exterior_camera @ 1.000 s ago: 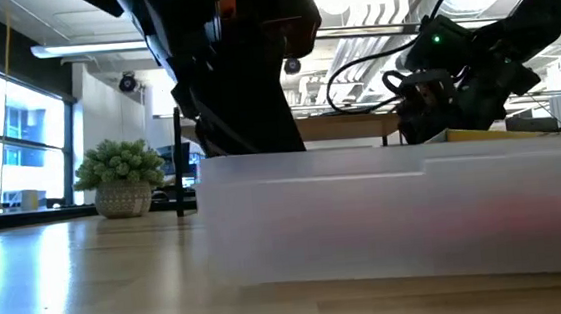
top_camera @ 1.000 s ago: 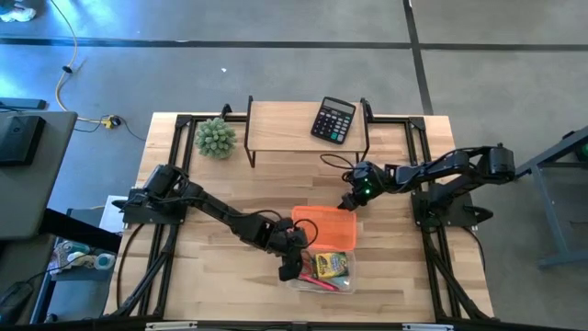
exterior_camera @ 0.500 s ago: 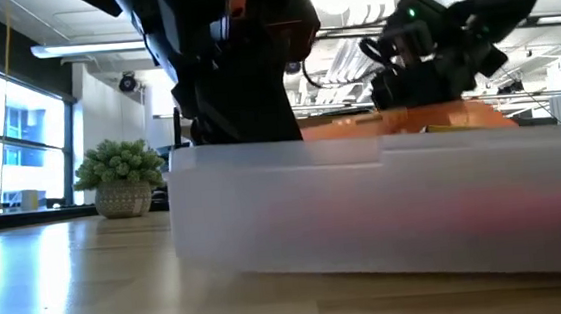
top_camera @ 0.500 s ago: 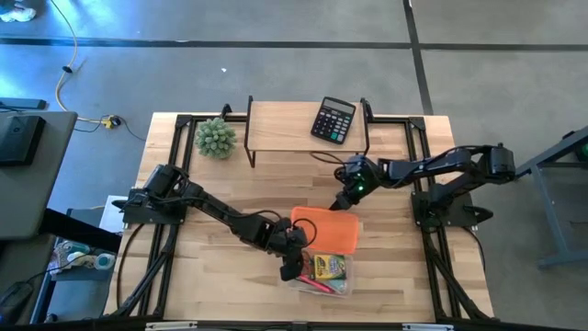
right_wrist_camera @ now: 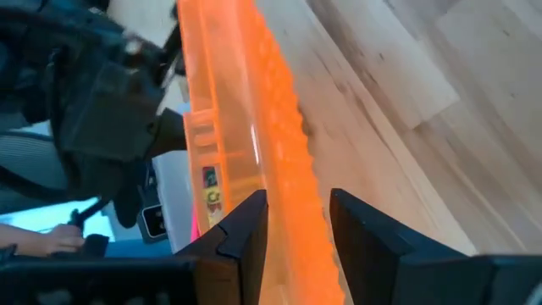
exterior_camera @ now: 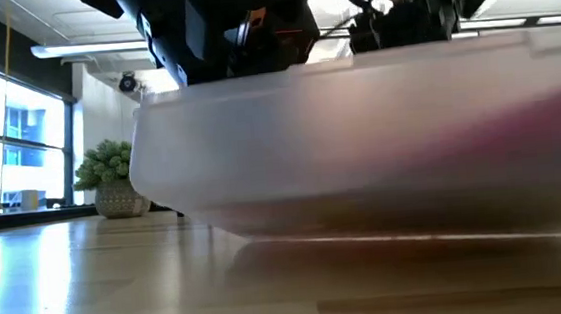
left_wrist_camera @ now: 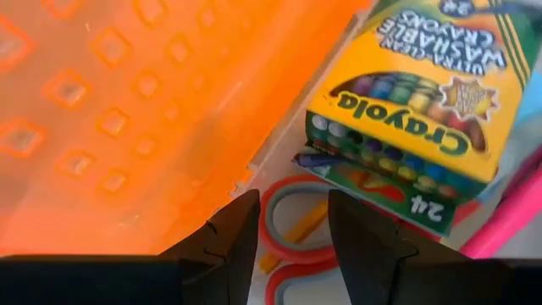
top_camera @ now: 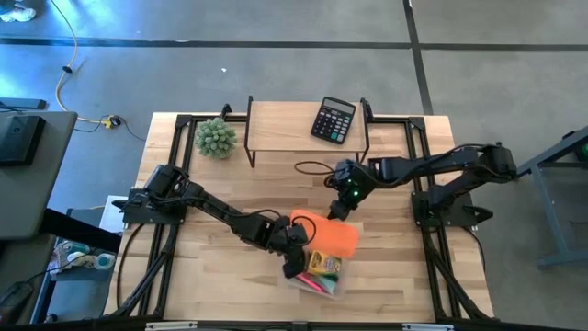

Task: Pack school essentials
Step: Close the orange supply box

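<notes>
A clear plastic box (top_camera: 319, 276) with a hinged orange lid (top_camera: 329, 236) sits near the table's near edge. It holds a Crayola crayon box (left_wrist_camera: 406, 93), red-handled scissors (left_wrist_camera: 288, 222) and a pink pen (left_wrist_camera: 508, 222). My left gripper (top_camera: 292, 264) is at the box's left side, part open across its wall. My right gripper (top_camera: 336, 210) is at the lid's far edge, shut on it. In the low view the box (exterior_camera: 360, 141) fills the picture, one side off the table. Pencils, note pad, marker and the yellow piece are hidden. My left gripper straddles the box's wall (left_wrist_camera: 254, 180) close to the lid's hinge, one finger (left_wrist_camera: 230, 237) on the lid side and one finger (left_wrist_camera: 366, 246) over the scissors inside. It comes slanting down from the table's left. My right gripper pinches the orange lid's free edge (right_wrist_camera: 292, 212) between its two fingers, coming from the table's far right, slanting down. The lid (right_wrist_camera: 254, 144) slants up and away from the box, its far edge raised off the table.
A spiky green ball plant (top_camera: 214, 137) stands at the far left. A black calculator (top_camera: 333, 119) lies on a low wooden shelf (top_camera: 285, 124) at the far edge. Bare wood shows to the left and near side of the box.
My right gripper has moved toward the table's left and up, carrying the lid's far edge. The lid has swung from lying flat to slanting up and away from the box. The box has turned a little, shifted toward the near left, and tipped, so it looms larger in the low view.
</notes>
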Available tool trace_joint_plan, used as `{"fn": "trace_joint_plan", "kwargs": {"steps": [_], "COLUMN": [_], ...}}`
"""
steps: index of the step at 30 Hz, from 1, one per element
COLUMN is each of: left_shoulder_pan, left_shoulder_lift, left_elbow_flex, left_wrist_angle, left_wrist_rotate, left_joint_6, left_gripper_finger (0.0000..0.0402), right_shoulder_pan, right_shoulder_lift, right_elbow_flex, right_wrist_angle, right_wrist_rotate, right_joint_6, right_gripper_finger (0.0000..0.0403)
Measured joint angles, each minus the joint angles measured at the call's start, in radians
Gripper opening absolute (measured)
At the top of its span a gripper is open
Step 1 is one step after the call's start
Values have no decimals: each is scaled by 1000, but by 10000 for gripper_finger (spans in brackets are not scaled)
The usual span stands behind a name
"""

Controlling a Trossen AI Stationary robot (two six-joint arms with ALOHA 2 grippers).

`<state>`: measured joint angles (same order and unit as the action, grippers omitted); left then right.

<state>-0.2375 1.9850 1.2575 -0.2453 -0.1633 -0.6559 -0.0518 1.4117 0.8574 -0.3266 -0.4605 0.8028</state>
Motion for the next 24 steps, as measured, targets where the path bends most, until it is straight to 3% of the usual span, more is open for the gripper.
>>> {"fn": "trace_joint_plan", "kwargs": {"steps": [8, 15, 24], "left_shoulder_pan": [-13, -18, -19], "left_shoulder_lift": [0, -3, -3], "left_elbow_flex": [0, 0, 0], "left_wrist_angle": [9, 20, 19], "left_wrist_rotate": [-28, -28, -40], "left_joint_6": [-24, -67, -93], "left_gripper_finger": [133, 133, 133], "right_shoulder_pan": [86, 134, 171], "right_shoulder_lift": [0, 0, 2], "right_elbow_flex": [123, 145, 144], "right_wrist_angle": [-121, -132, -116], "right_wrist_rotate": [107, 174, 176], "right_joint_6": [4, 29, 72], "right_gripper_finger": [122, 122, 122]}}
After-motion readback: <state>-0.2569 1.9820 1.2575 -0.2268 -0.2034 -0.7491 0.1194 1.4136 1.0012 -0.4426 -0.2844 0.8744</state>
